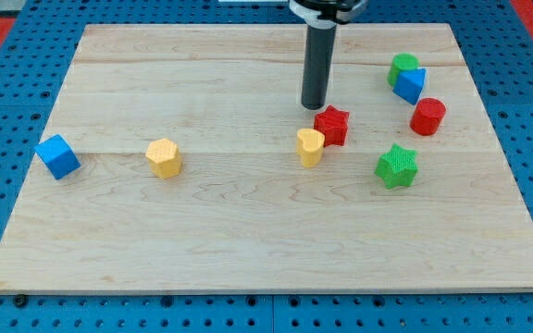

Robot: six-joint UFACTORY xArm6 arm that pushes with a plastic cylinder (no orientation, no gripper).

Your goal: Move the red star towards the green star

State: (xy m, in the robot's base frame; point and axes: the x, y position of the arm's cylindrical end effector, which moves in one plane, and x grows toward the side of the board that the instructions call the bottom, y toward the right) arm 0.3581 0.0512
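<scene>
The rod's tip (314, 105) stands just above and left of the red star (332, 125). A yellow block (310, 146) touches that star's lower left. The green star (397, 166) lies lower right, apart from it.

green block (402, 67) half hidden behind blue block (410, 85), shape unclear

red star (332, 125): flat, right of board centre | green star (396, 166): flat, lower right, apart
</scene>
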